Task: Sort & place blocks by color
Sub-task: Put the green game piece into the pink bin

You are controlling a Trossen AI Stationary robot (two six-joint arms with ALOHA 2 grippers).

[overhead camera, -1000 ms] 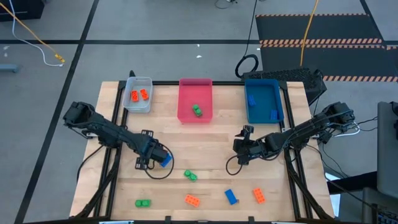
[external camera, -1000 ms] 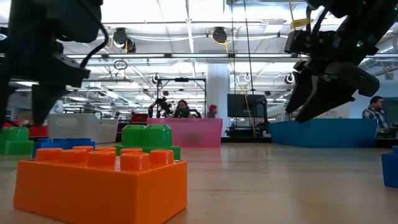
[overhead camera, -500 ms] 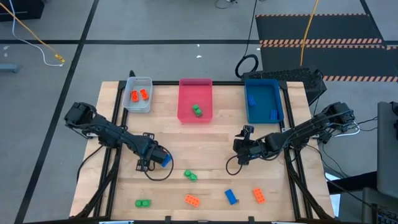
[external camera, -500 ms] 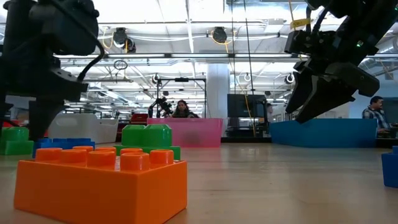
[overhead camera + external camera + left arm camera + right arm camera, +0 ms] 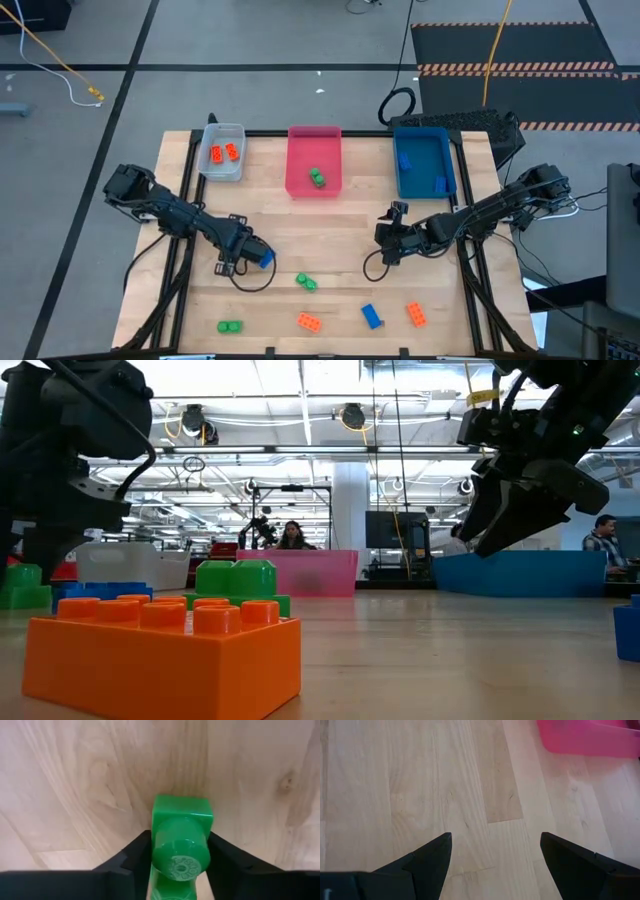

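My left gripper (image 5: 243,262) is low over the table's left middle, shut on a green studded block (image 5: 181,845). The arm hides that block in the high view; in the low view it shows as the green block (image 5: 20,586) at the left edge. A blue block (image 5: 265,258) lies on the table right beside this gripper. My right gripper (image 5: 385,250) hangs open above bare wood right of centre, its fingers (image 5: 430,857) spread wide. More blocks lie loose near the near edge: green (image 5: 305,282), green (image 5: 230,326), orange (image 5: 309,321), blue (image 5: 371,316), orange (image 5: 416,314). My left gripper pinches the green block between its two fingers, one on each side wall (image 5: 156,835), with a stud facing the wrist camera. The fingers slant down from the table's left. Whether the block is clear of the table, I cannot tell.
Three trays stand along the far edge: grey (image 5: 240,150) with two orange blocks, pink (image 5: 300,150) with a green block, blue (image 5: 425,148) with blue blocks. The pink tray's corner (image 5: 590,737) shows ahead of my right gripper. People stand in the room behind.
My left gripper has come down a little and closed on the green block, which has stayed in place. The right arm has kept still.
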